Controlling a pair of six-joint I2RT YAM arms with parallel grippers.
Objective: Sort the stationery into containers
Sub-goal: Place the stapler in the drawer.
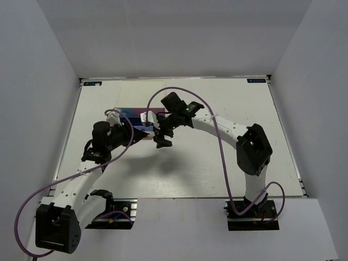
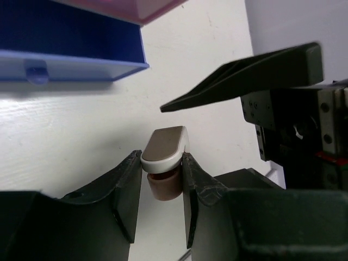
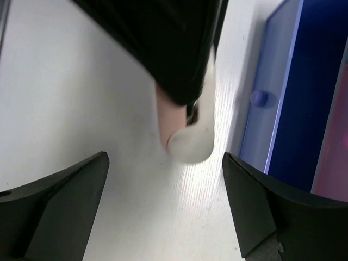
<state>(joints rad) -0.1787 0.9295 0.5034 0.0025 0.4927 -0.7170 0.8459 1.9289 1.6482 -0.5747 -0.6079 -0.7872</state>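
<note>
My left gripper [image 2: 161, 163] is shut on a small white clip-like piece [image 2: 165, 145] with a tan face and a brownish stub under it, held well above the table. The piece also shows in the right wrist view [image 3: 191, 142], sticking out from under the left gripper's black finger [image 3: 163, 49]. My right gripper [image 3: 164, 163] is open, its jaws wide apart on either side of the piece and not touching it. In the top view both grippers [image 1: 142, 135] [image 1: 161, 142] meet in front of the drawer box [image 1: 136, 113]. The dark blue drawer [image 2: 70, 51] stands pulled open. The highlighters are out of view.
The pink drawer [image 2: 136, 8] sits above the dark blue one, whose dot knob [image 3: 259, 98] faces the grippers. The right gripper's finger [image 2: 244, 76] reaches over the piece in the left wrist view. White walls enclose the table [image 1: 179, 174] on three sides.
</note>
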